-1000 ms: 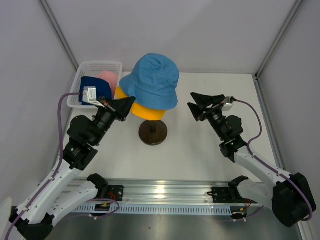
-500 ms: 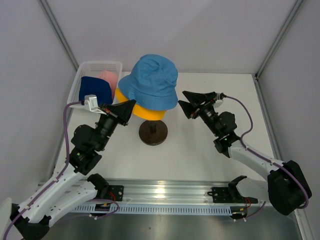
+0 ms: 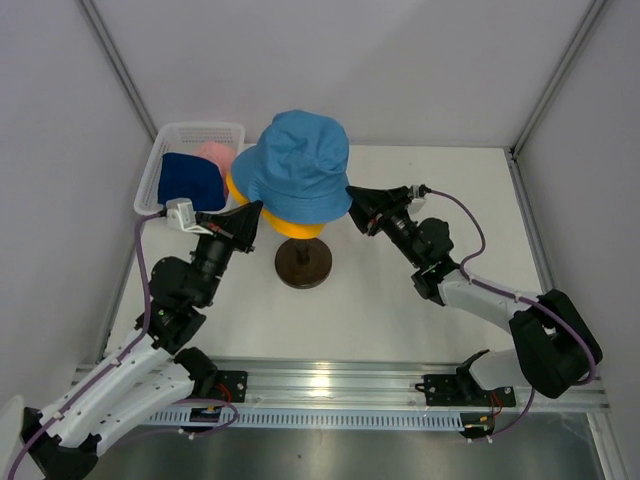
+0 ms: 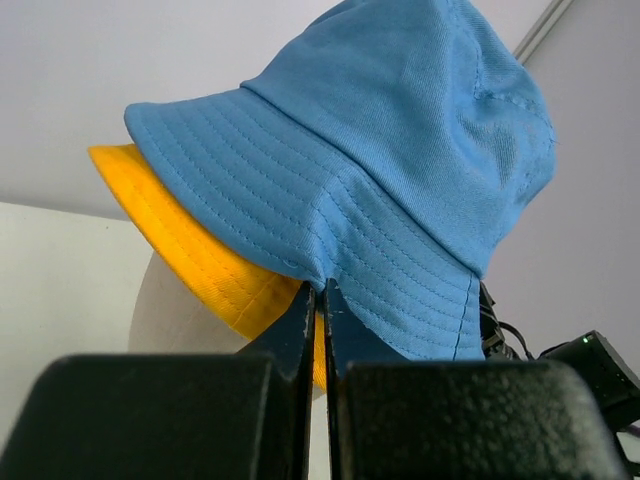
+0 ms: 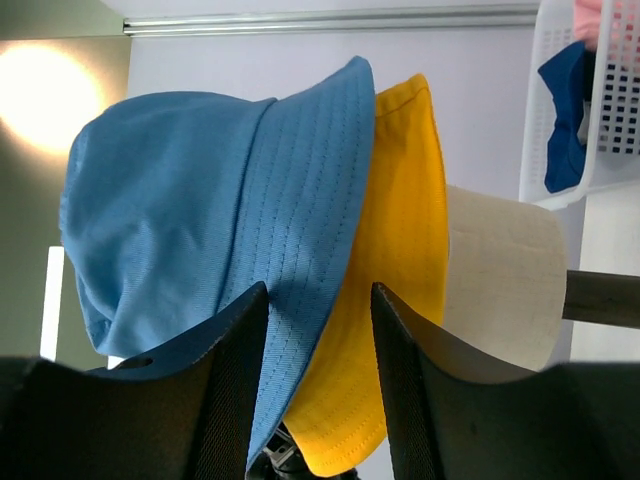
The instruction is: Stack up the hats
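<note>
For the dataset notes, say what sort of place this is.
Probably a robot test booth, not a shop: bare white panels on metal posts, two arms bolted to an aluminium rail, and a mannequin head as a hat stand.

A robotics lab cell: grey panel walls (image 3: pixel 420 70) enclose the white table (image 3: pixel 400 320), with an aluminium rail (image 3: pixel 340 381) along the table's near edge.

yellow hat (image 5: pixel 400 200) mostly hidden under light blue hat (image 3: pixel 297 160) (only brim shows), pink hat (image 3: pixel 213 153) half behind navy hat (image 3: pixel 190 180)
</note>
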`<move>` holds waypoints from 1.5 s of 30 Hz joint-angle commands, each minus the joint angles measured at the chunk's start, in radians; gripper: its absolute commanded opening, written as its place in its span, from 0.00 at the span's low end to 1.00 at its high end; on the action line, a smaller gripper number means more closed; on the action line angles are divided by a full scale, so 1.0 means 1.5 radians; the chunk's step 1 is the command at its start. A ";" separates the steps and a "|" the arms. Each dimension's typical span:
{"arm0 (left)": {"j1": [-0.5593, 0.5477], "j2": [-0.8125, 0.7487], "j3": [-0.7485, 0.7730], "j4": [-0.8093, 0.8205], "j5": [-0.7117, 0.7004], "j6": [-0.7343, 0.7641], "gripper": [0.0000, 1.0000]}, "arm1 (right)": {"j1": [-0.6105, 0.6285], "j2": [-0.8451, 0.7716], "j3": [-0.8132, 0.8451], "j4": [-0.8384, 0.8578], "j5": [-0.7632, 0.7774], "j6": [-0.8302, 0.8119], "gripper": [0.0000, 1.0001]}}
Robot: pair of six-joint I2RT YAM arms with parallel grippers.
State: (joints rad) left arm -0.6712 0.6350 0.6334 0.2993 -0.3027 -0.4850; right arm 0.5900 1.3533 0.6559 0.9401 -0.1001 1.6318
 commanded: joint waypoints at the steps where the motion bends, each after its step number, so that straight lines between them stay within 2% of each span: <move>1: 0.002 0.024 -0.031 -0.043 -0.020 0.056 0.01 | 0.012 0.025 0.031 0.088 -0.012 0.039 0.49; 4: 0.002 0.040 -0.035 -0.037 -0.025 0.056 0.01 | 0.015 0.033 0.035 0.095 -0.011 0.036 0.48; 7: 0.002 0.042 -0.039 -0.041 -0.045 0.054 0.01 | 0.018 0.024 0.035 0.094 -0.001 0.021 0.41; 10: 0.002 0.025 -0.053 -0.041 -0.062 0.055 0.01 | 0.019 0.003 0.035 0.068 0.007 -0.002 0.24; 11: 0.002 0.018 -0.063 -0.039 -0.072 0.054 0.01 | 0.019 -0.002 0.034 0.057 0.015 -0.017 0.15; 14: 0.002 -0.006 -0.067 -0.047 -0.083 0.051 0.01 | 0.019 -0.027 0.025 0.027 0.033 -0.036 0.01; 15: 0.002 -0.015 -0.066 -0.056 -0.084 0.049 0.01 | 0.019 -0.031 0.022 0.026 0.037 -0.042 0.00; 25: 0.003 -0.043 0.013 -0.187 -0.084 -0.014 0.01 | 0.023 -0.091 -0.031 0.010 0.041 -0.124 0.00; 31: 0.003 -0.043 0.083 -0.324 -0.120 -0.050 0.01 | 0.032 -0.172 -0.081 -0.129 0.115 -0.163 0.00; 33: 0.003 -0.034 0.094 -0.352 -0.127 -0.060 0.01 | 0.033 -0.175 -0.102 -0.129 0.125 -0.155 0.00; 37: 0.005 -0.018 0.089 -0.353 -0.133 -0.075 0.01 | 0.033 -0.125 -0.099 -0.156 0.099 -0.154 0.00; 45: 0.026 0.017 0.086 -0.365 -0.133 -0.097 0.01 | 0.035 0.001 -0.087 -0.069 0.027 -0.143 0.00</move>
State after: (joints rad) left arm -0.6647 0.6357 0.7784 -0.0635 -0.3973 -0.6384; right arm 0.6506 1.2869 0.5510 0.9329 -0.0460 1.4555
